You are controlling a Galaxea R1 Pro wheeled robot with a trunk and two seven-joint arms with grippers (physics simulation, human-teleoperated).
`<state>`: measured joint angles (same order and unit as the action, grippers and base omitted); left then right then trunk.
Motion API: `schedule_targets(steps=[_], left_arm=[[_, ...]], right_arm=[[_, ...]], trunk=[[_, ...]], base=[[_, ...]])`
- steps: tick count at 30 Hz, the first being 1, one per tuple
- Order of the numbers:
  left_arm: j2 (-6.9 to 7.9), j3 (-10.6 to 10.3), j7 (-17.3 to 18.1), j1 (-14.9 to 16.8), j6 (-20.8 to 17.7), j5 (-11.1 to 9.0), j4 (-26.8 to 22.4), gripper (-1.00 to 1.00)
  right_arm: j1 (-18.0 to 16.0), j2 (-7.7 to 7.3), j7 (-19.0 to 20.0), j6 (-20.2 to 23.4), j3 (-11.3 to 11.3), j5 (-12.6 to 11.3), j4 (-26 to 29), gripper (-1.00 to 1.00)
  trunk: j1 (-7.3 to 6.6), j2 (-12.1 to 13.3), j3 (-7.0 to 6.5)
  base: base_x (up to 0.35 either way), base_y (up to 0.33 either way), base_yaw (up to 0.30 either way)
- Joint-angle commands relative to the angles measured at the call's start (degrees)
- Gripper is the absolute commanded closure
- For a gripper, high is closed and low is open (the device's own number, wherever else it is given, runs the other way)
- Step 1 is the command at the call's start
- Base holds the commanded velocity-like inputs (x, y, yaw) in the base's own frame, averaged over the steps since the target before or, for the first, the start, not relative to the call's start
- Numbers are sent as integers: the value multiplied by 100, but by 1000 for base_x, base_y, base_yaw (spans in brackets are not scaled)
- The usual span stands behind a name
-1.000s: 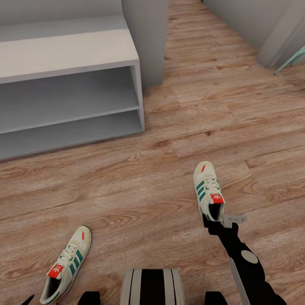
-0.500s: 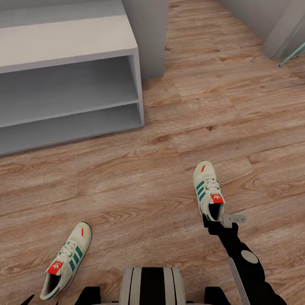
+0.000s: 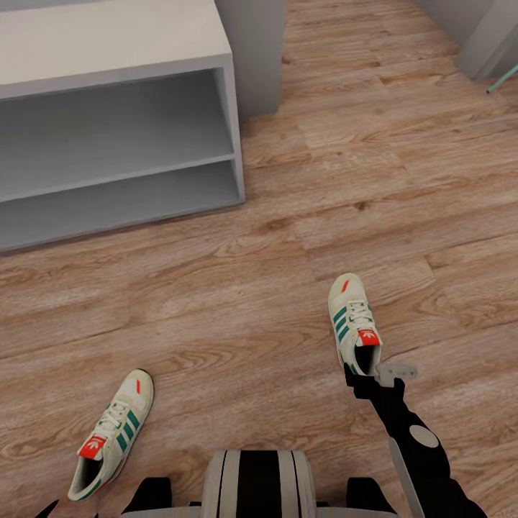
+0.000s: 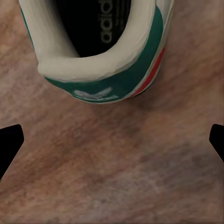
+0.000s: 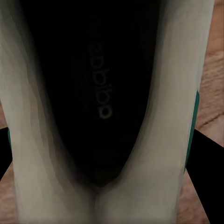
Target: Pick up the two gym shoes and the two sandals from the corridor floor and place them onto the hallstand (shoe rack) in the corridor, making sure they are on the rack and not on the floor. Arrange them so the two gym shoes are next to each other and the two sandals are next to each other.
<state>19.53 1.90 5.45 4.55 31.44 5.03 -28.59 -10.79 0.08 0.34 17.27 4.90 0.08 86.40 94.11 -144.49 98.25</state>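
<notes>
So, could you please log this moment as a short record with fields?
left shoe: gym shoe flat on the corridor floor, left gripper open just behind its heel
right shoe: gym shoe off the floor, right gripper holding its heel collar
hallstand: top and both shelves bare in the visible part

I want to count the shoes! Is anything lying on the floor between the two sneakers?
No. In the head view, only bare wood floor lies between the left sneaker and the right sneaker.

Home corridor; plank floor (image 3: 288,237); grey shoe rack (image 3: 115,65)
</notes>
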Motion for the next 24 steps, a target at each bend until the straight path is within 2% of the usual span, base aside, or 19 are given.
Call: schedule_targets(steps=[1,5,10,24], left_arm=[[-2,21,7,2,20,51,2,-100],[-2,23,2,2,20,51,2,-100],[-2,29,0,2,12,51,2,-100],[-2,30,0,2,13,51,2,-100]], right_arm=[[2,1,1,30,3,1,8,100],[3,1,1,14,3,1,8,100],[2,1,1,5,3,1,8,100],[5,1,1,5,3,1,8,100]], trunk=[[-1,-1,12],[-1,-1,42],[-1,-1,47],[-1,-1,47]], base=[[0,0,0],[9,0,0],[189,0,0],[36,0,0]])
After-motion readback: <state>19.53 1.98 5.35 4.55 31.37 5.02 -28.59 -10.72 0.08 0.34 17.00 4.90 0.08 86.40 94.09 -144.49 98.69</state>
